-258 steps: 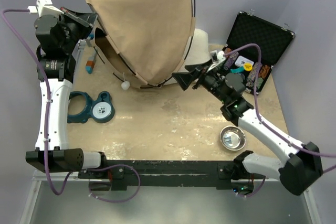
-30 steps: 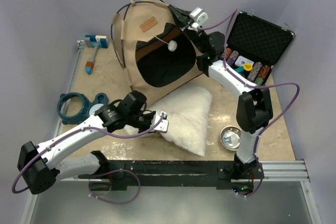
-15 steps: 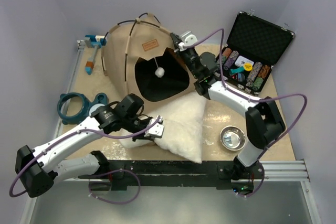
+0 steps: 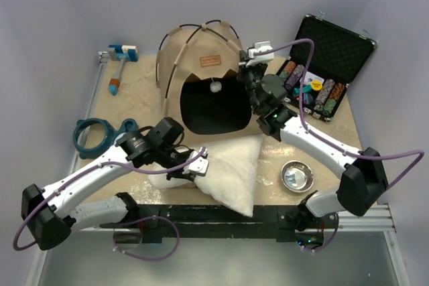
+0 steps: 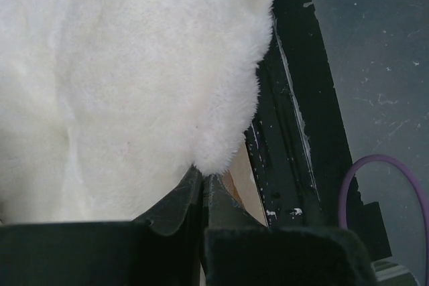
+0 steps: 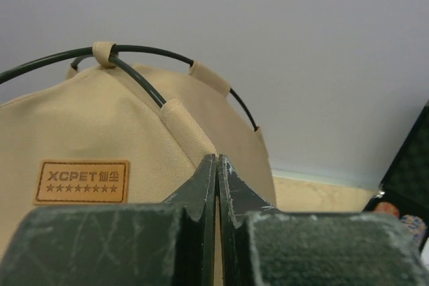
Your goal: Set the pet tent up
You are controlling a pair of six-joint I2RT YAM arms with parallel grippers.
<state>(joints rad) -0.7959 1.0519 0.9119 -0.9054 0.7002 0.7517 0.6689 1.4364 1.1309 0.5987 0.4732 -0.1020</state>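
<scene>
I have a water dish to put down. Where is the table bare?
Bare: the tan tabletop between the blue-and-orange tool, the teal ring toy and the beige fabric pet tent. Crowded: in front, the white fluffy cushion and left arm; on the right, the open black chip case, steel bowl and right arm.

The left arm [image 4: 80,182] is being stretched low rightward, the left gripper [image 5: 203,179] held shut. The right arm [image 4: 322,145] is being reached forward, the right gripper [image 6: 216,160] likewise shut.
</scene>
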